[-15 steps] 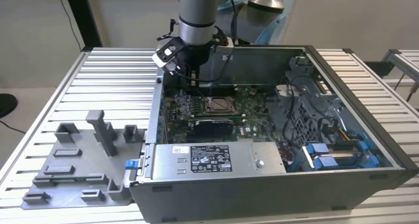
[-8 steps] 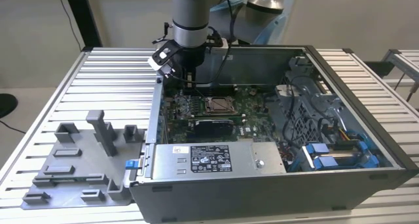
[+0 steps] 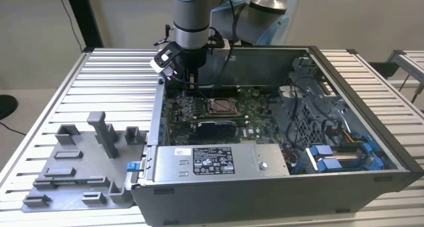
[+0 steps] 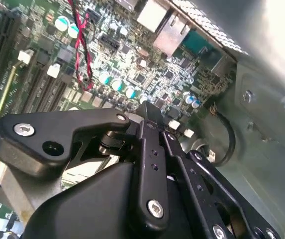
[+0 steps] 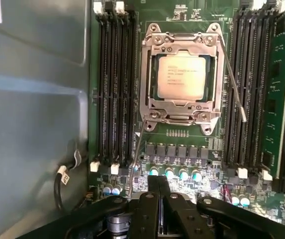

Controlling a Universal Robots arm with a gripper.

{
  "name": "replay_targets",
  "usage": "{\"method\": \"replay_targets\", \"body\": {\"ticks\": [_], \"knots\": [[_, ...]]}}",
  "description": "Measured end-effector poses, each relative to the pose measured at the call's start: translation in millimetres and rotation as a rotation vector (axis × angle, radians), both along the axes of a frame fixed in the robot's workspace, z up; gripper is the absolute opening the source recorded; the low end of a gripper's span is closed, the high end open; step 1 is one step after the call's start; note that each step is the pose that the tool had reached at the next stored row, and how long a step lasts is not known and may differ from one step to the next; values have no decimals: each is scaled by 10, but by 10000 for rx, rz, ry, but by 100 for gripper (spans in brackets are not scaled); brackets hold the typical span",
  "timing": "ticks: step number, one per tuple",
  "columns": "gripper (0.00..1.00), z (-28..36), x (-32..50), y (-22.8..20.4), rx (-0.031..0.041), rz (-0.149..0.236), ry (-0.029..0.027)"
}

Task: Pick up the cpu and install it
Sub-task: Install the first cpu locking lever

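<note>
Nearest in the exterior view, at 7 o'clock on the slatted bench (image 3: pixel 112 73), lies a grey fixture plate (image 3: pixel 73 182) with upright pegs. Just beside it, toward 3 o'clock, stands the open computer case (image 3: pixel 265 202). Against its near wall sits a large grey box (image 3: pixel 265 160) with a black-and-white label. At that box's 3 o'clock, blue clips (image 3: pixel 338 155) sit among loose wires. Behind the box a dark card (image 3: pixel 213 129) stands across the board, between the box and the socket.

Farther in, the cpu (image 5: pixel 181 77) lies flat in the socket, silvery top up, and the metal socket frame (image 5: pixel 147 64) is closed down around its edges. Banks of memory slots (image 5: pixel 115 89) flank the socket, one of them carrying a green memory module (image 5: pixel 276 99).

In the exterior view the hand (image 5: pixel 157 181) hangs low inside the case at the cpu's 10 o'clock, apart from it. Its fingers are pressed together with nothing between them. In the first wrist view a row of capacitors (image 5: pixel 174 173) lies between the fingertips and the socket.

Farthest back, the arm (image 3: pixel 192 18) rises at 12 o'clock, with a black cable (image 3: pixel 225 63) looping beside it.
</note>
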State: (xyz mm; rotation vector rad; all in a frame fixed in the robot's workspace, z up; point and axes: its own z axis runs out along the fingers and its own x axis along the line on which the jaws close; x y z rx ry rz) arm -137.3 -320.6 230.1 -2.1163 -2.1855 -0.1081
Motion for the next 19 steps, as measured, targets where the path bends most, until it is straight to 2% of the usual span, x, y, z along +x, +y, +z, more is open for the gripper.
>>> {"method": "replay_targets", "body": {"ticks": [3, 6, 9, 10, 12, 13, 16, 19], "knots": [[0, -8, -68, 18, -3, 1, -3], [0, -10, -85, 44, -1, 3, -10], [0, -7, -85, 49, -2, 7, -58], [0, -5, -85, 49, 13, 15, -82], [0, 1, -85, 49, 103, 18, -160], [0, 10, -85, 49, 116, 19, -179], [0, 45, -85, 49, 147, 19, -206], [0, 69, -83, 49, 249, 18, -231]]}}
